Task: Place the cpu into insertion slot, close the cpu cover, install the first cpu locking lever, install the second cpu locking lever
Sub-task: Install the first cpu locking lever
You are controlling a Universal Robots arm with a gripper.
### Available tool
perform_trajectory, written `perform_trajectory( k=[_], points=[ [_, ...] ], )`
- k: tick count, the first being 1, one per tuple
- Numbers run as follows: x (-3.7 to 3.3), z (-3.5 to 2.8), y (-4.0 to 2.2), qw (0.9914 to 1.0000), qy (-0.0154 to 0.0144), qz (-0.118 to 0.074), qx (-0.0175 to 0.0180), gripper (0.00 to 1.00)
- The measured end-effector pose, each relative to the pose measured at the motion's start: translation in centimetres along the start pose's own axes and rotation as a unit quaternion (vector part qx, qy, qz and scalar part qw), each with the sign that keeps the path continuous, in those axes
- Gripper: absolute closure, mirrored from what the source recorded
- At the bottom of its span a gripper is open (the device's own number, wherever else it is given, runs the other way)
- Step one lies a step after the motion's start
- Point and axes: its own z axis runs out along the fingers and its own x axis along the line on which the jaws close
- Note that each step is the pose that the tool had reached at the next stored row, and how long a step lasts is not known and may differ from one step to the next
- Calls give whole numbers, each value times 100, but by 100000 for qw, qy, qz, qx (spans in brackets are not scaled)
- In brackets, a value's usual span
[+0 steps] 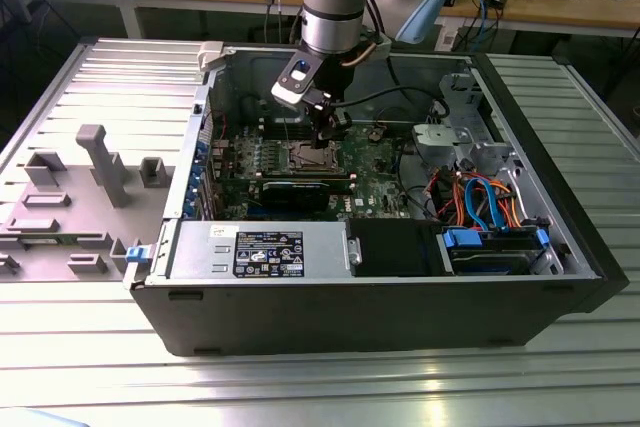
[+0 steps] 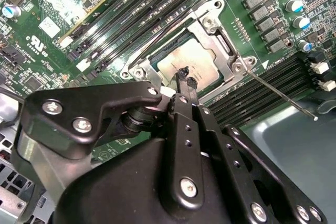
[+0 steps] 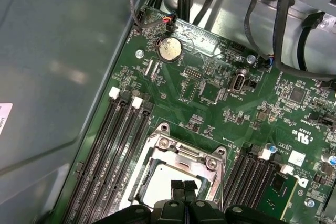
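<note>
The cpu, a flat chip with a dull silver top, lies in the insertion slot on the green board. The cpu cover, a silver frame plate, looks to lie flat around it. From one corner of the socket a thin metal lever rod sticks out over the black memory slots. My gripper hangs just above the chip's edge, shut, with nothing between its black fingertips.
Long black memory slots flank the socket on both sides. A coin cell and black cables sit further along the board. The case holds a power supply and a drive bay. A grey fixture stands outside.
</note>
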Motion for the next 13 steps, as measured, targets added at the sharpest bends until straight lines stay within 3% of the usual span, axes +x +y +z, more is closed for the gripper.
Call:
perform_trajectory(
  k=[13],
  points=[
    [0, 0, 0, 99980, -38, -1993, -55, 89]
  ],
)
